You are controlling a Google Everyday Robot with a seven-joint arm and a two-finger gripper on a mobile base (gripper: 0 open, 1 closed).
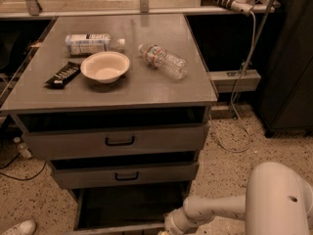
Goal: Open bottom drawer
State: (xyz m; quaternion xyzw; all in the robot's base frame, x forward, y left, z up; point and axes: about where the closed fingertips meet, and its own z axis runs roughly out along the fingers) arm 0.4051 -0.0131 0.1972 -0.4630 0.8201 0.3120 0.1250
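The grey bottom drawer [85,209] is pulled out, and its dark inside shows below the middle drawer [156,173]. Its front runs along the lower edge of the view, and its handle is out of view. My white arm [215,207] reaches in from the lower right to the drawer's front right part. My gripper [164,232] is at the front edge of the bottom drawer and is cut off by the bottom of the view. The top drawer [161,138] and the middle drawer are each out a little.
On the cabinet top [146,89] lie a white bowl [105,66], a clear plastic bottle [164,61], a white-labelled bottle [93,43] and a black snack bar [63,74]. A cable [239,106] hangs at the right. A shoe [17,227] is on the floor at lower left.
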